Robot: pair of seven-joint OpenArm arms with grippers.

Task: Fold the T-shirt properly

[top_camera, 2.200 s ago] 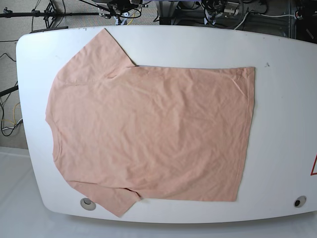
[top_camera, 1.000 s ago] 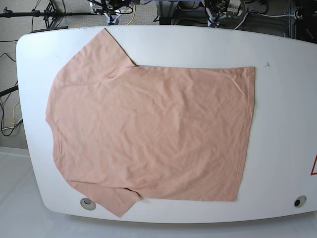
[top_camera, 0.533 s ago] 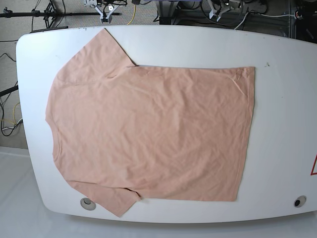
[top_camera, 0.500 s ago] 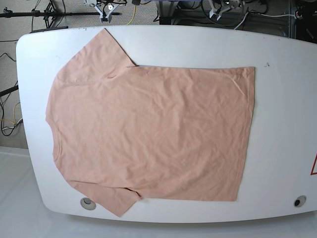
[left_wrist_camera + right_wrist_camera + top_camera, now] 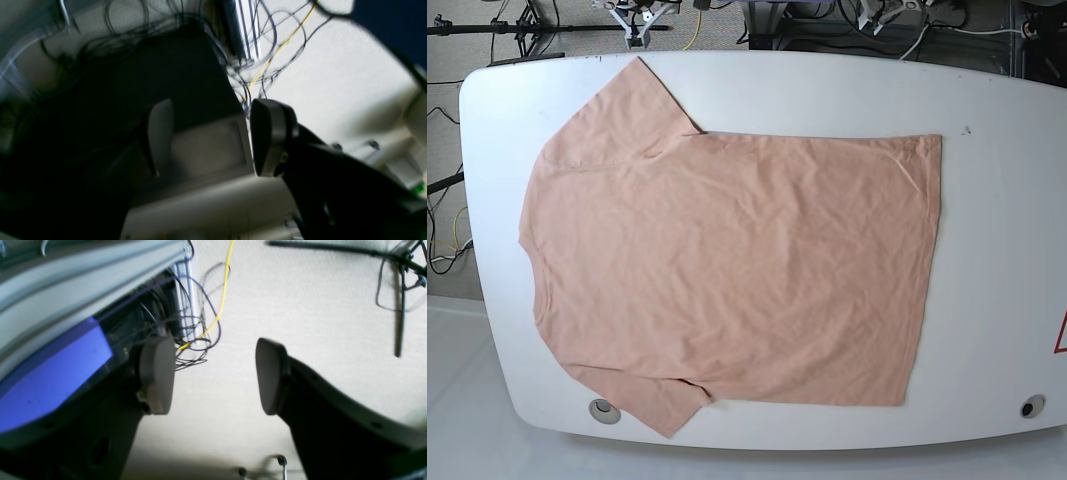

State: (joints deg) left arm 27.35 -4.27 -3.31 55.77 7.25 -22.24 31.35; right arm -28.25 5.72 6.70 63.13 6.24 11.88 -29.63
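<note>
One T-shirt [image 5: 727, 260], salmon-pink, short-sleeved, lying flat and unfolded on the white table [image 5: 1007, 200]. Orientation in the base view: collar end toward 9 o'clock, hem toward 3 o'clock, one sleeve pointing to 11 o'clock, the other ending just short of the table edge at about 7 o'clock. Surface lightly wrinkled; no print visible on the upward face.

Two sets of fingers, both standing wide with nothing between them. Left gripper [image 5: 208, 136]: wrist view shows open pads against a dark cabinet and loose cables, well apart from the cloth. Right gripper [image 5: 213, 375]: open pads over pale floor, with a yellow cable [image 5: 223, 286] behind. In the base view only small pale parts of each arm peep in at 12 o'clock, beyond the far table edge.

Stage, as judged: nothing folded yet; the step in hand is the approach to a first grasp.

Handling notes, as judged:
- Take the far long edge at two points, one near the 11 o'clock sleeve seam, one near the hem corner.
- Pinch the cloth only, both layers together.
- Lift low and carry both hands evenly toward 6 o'clock so the crease runs straight.
- Mind the 7 o'clock sleeve: it may drag off the table.
</note>
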